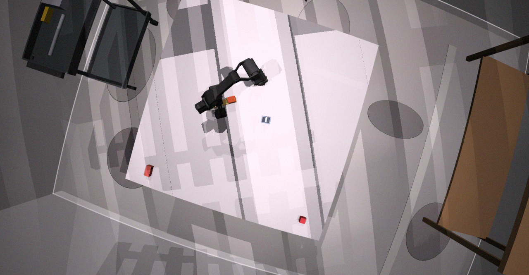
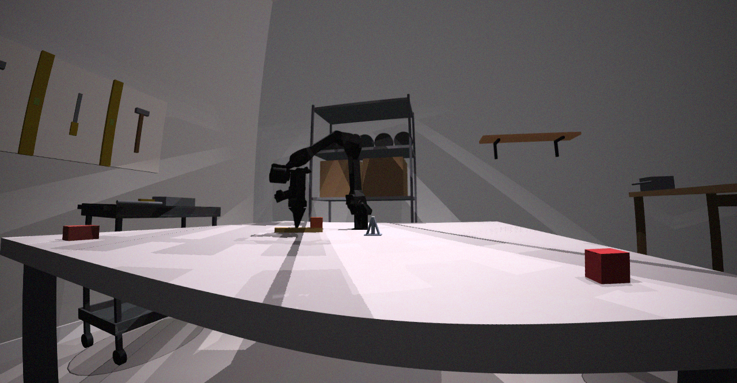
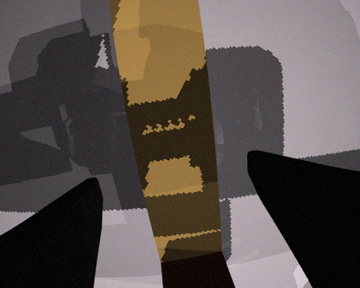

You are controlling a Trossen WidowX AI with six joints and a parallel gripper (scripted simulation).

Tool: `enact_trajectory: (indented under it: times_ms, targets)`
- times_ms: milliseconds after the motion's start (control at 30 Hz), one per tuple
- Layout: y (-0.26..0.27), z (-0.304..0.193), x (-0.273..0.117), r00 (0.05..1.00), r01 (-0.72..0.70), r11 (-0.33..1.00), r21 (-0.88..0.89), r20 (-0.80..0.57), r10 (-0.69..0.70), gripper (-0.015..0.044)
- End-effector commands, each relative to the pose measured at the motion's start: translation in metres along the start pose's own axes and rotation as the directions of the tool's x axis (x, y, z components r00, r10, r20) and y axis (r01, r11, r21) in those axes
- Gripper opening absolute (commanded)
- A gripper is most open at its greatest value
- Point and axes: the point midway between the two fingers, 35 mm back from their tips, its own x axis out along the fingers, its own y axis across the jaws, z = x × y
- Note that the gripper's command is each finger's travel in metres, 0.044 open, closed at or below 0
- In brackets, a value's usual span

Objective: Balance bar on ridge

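Observation:
A yellow bar (image 1: 225, 101) (image 2: 283, 230) (image 3: 168, 52) lies flat on the table (image 1: 332, 88) (image 2: 437, 298). An orange block (image 1: 231, 99) (image 2: 316, 222) stands on its end nearer the ridge; its shaded side (image 3: 196, 272) looks almost black in the wrist view. My gripper (image 2: 297, 225) (image 3: 174, 175) is open and points down just over the bar, with one finger on each side and a gap to each. The arm hides part of the bar in the top view. The small grey-blue ridge (image 1: 265, 119) (image 2: 373, 227) stands apart from the bar, with nothing on it.
One red block (image 1: 148, 170) (image 2: 80, 232) lies near a table corner, and another red block (image 1: 302, 219) (image 2: 607, 265) near a different corner. Both are far from the bar and the ridge. The arm's base stands behind the ridge in the exterior view.

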Motion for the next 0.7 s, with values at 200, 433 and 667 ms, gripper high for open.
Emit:
enact_trajectory:
  times_ms: [200,433,667]
  targets:
    - [-0.0018,-0.0029,0.0126,1.0,0.01,1.0,-0.004,-0.014,-0.01,0.0315]
    - [-0.0018,-0.0029,0.0126,1.0,0.01,1.0,-0.004,-0.014,-0.01,0.0315]
    - [-0.0018,-0.0029,0.0126,1.0,0.01,1.0,-0.004,-0.014,-0.01,0.0315]
